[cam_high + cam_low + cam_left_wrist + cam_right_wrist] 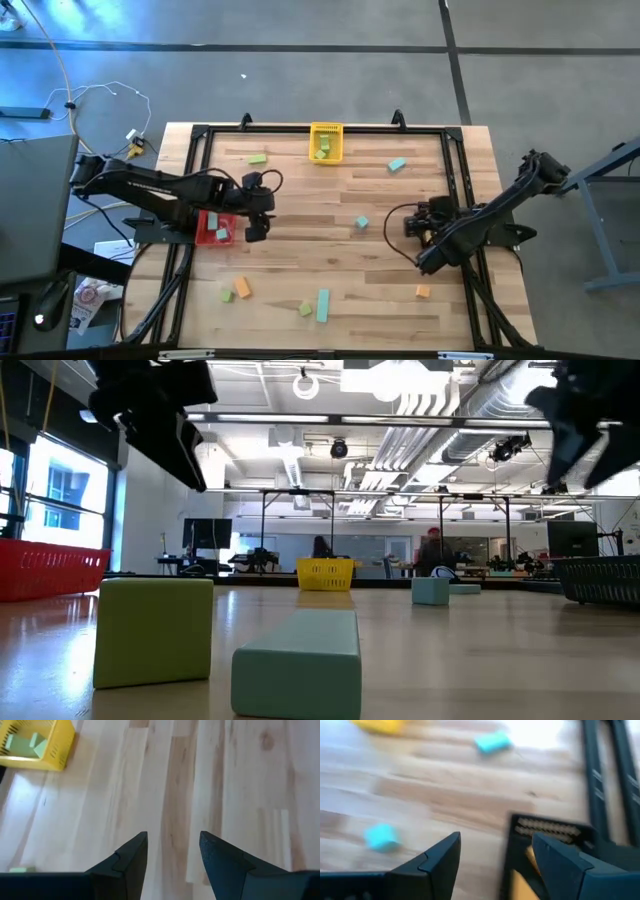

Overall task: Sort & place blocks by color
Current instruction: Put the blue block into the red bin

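Here the left gripper [257, 232] hangs open and empty beside the red bin [208, 234], which already has blocks in it. The right gripper [416, 224] is over the black bin [547, 831] at the right edge of the table [300, 255]; its fingers are apart and hold nothing. Something orange seems to lie in that bin, but the view is blurred. The yellow bin [326, 141] at the far edge holds green blocks [20, 745]. Other blocks lie scattered: a teal cube [361, 223] near the middle, a teal bar [322, 305] and a green cube [305, 310] at the near edge, an orange cube [422, 292] near the right.
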